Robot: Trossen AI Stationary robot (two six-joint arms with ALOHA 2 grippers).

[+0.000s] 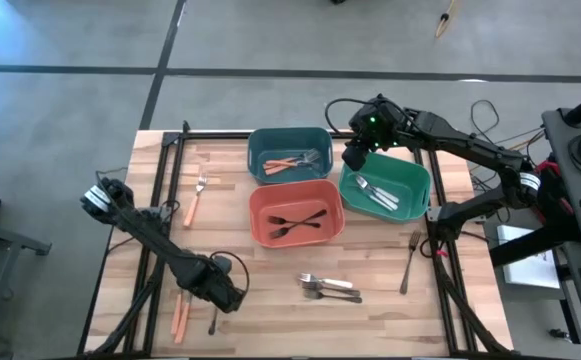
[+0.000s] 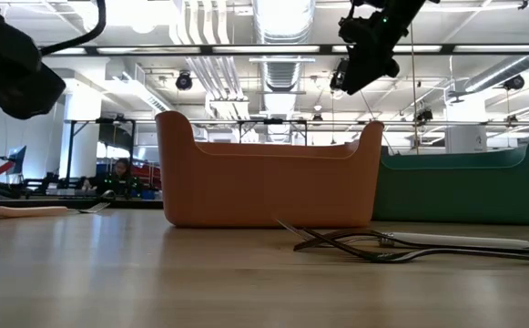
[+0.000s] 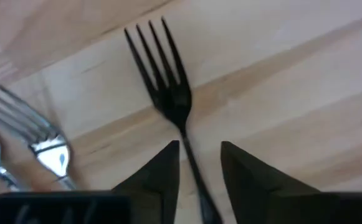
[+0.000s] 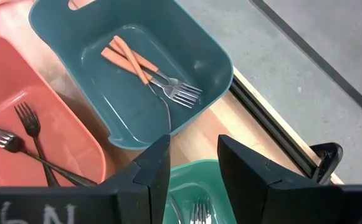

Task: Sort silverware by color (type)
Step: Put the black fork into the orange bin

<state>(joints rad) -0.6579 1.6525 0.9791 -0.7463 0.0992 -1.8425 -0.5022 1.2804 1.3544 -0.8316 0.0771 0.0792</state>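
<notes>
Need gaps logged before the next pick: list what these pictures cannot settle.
- High view: left end effector covers the black fork's tines.
- Left wrist view: the picture's edge cuts off that fork's handle; contact unclear.
- Low view: orange-red bin wall hides its contents.
- Right wrist view: green bin contents partly cut off by the picture's edge.

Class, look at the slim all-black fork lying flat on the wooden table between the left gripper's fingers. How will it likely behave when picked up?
The slim all-black fork probably stays stiff; its straight tines and handle show no bend. It looks light, being so thin. Lying flat on the wooden table, its narrow handle may slip or pivot between the left gripper's fingers.
</notes>
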